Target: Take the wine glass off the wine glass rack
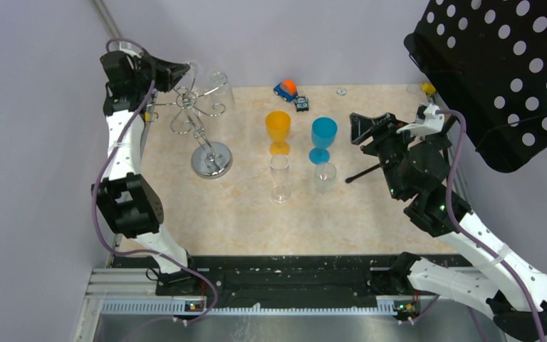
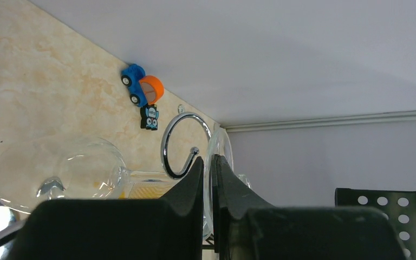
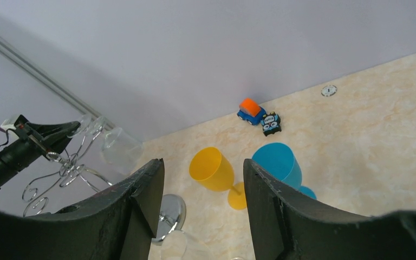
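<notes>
Wine glass (image 1: pixel 219 89) hangs among the wine glass rack (image 1: pixel 211 162) hooks near the tabletop's (image 1: pixel 256 228) far-left corner; we've got the left gripper (image 2: pixel 208 162) clamped on its foot, and lift-off looks yet to come. Right gripper (image 3: pixel 203 165) gapes, empty.

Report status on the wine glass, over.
Left gripper shut on wine glass foot. Glass not yet off wine glass rack; hook curl beside foot. Right gripper open, near blue goblet.

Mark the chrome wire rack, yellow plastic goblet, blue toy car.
shiny chrome wire glass rack (image 1: pixel 211 162): top view, round mirrored base.
yellow plastic goblet (image 1: pixel 278 125): top view, bowl.
blue-and-orange toy car (image 1: pixel 285 89): top view, body.
</notes>
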